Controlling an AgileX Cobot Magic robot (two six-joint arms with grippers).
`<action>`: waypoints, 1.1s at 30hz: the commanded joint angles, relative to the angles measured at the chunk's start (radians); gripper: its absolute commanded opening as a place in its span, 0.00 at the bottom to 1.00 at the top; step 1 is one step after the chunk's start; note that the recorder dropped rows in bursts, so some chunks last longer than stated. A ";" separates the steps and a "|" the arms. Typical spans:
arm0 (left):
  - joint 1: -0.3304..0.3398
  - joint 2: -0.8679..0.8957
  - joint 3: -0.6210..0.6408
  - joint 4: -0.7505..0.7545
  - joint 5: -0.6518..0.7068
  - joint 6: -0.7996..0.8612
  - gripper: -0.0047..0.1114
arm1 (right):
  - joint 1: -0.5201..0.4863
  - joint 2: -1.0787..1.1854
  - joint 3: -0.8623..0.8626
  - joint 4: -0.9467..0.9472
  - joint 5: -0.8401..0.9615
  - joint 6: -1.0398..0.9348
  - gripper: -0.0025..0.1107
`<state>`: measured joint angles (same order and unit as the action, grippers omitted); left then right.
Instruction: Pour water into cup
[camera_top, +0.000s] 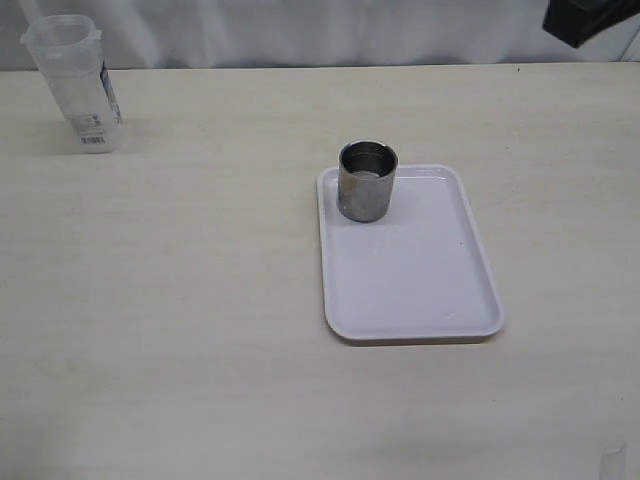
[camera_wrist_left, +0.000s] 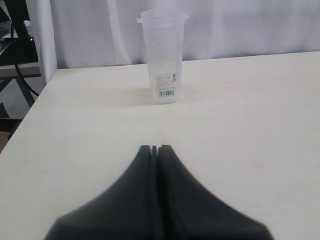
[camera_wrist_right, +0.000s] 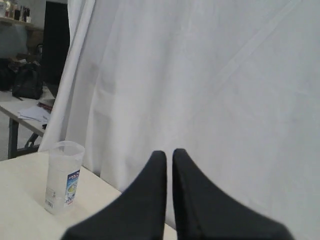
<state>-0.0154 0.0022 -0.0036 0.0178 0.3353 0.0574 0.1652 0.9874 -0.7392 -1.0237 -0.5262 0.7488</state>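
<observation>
Left gripper (camera_wrist_left: 155, 149) and right gripper (camera_wrist_right: 169, 152): fingers clenched together, grasping nothing. Cup (camera_top: 367, 180): upright on the tray (camera_top: 420, 290), in its far left corner. Plastic container (camera_top: 72, 85): upright on the table (camera_top: 200, 350), well left of the tray, beyond its far edge.

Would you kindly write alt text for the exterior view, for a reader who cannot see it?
A small steel cup stands at the far left corner of a white tray on a pale table. A translucent plastic container stands apart at the table's far left.
</observation>
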 joint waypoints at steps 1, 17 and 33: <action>-0.008 -0.002 0.004 -0.002 -0.013 -0.006 0.04 | -0.005 -0.136 0.096 0.016 0.012 -0.002 0.06; -0.008 -0.002 0.004 -0.002 -0.011 -0.006 0.04 | -0.005 -0.428 0.366 0.051 0.012 0.008 0.06; -0.008 -0.002 0.004 -0.002 -0.011 -0.006 0.04 | -0.005 -0.759 0.458 0.029 0.012 0.162 0.06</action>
<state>-0.0154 0.0022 -0.0036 0.0178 0.3353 0.0574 0.1652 0.2896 -0.2961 -0.9899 -0.5183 0.8738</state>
